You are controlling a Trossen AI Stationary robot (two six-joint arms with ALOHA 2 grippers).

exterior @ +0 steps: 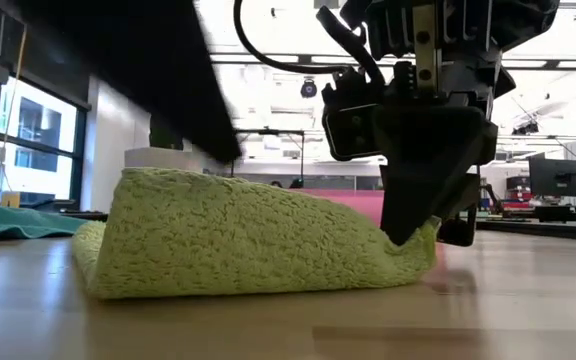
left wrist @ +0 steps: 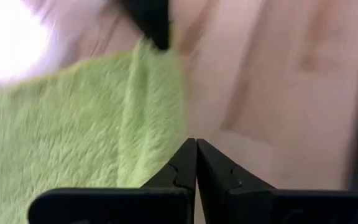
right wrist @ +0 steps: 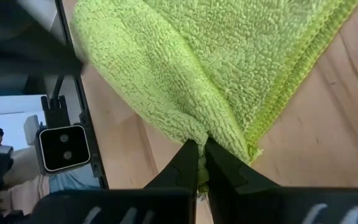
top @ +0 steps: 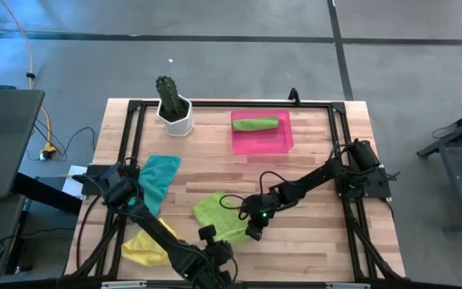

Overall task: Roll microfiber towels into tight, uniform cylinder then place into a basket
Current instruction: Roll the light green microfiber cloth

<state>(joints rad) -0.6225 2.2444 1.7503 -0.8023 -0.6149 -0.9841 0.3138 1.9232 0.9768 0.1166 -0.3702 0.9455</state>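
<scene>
Lime green towel (top: pixel 216 210) mid-fold: right gripper (right wrist: pixel 199 163) pinches its corner (rolling barely begun). Left gripper (left wrist: pixel 196 163), at towel's 6 o'clock, clamped empty. Next: regrip edge, roll tight.

1. Bare wood lies between the pink basket (top: pixel 261 141) and the lime green towel (top: pixel 217 210), open to passage.
2. The cactus pot (top: pixel 175 117) blocks the far-left corner.
3. The teal towel (top: pixel 158 177) and yellow towel (top: pixel 143 247) cover the left side.
4. The right gripper (top: pixel 253 234) occupies the centre.
</scene>
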